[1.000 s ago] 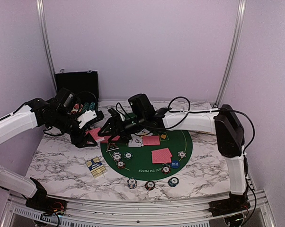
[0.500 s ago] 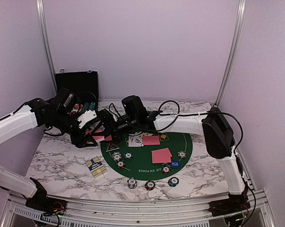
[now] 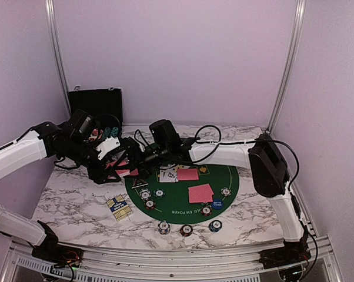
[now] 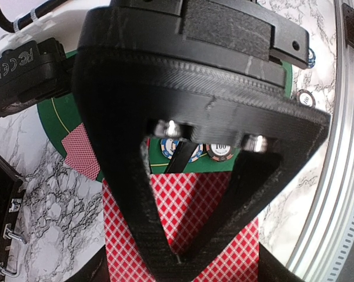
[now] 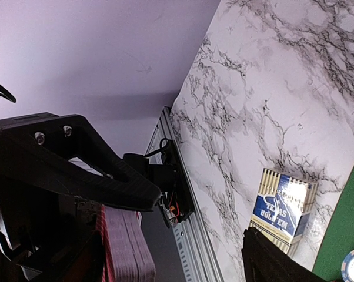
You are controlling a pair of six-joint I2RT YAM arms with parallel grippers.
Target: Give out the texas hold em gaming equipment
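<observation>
At the left edge of the green mat (image 3: 172, 202) my two arms meet over the bench (image 5: 271, 88). My left fingers (image 3: 109, 168) are pressed together on the deck of red-backed cards (image 4: 189, 197). My right fingers (image 5: 265, 258) stand wide apart and hold nothing; the edge of the deck sits between them, close to one finger. I think the danger is that they pinch several cards instead of one, or bump the left fingers, because everything is so close. Then the deck could spill. From above, the two arms overlap and I cannot see the gap. The left wrist camera shows the clamped card backs. The right wrist camera shows the thickness of the deck and the blue card box (image 5: 283, 208) beside the mat.
</observation>
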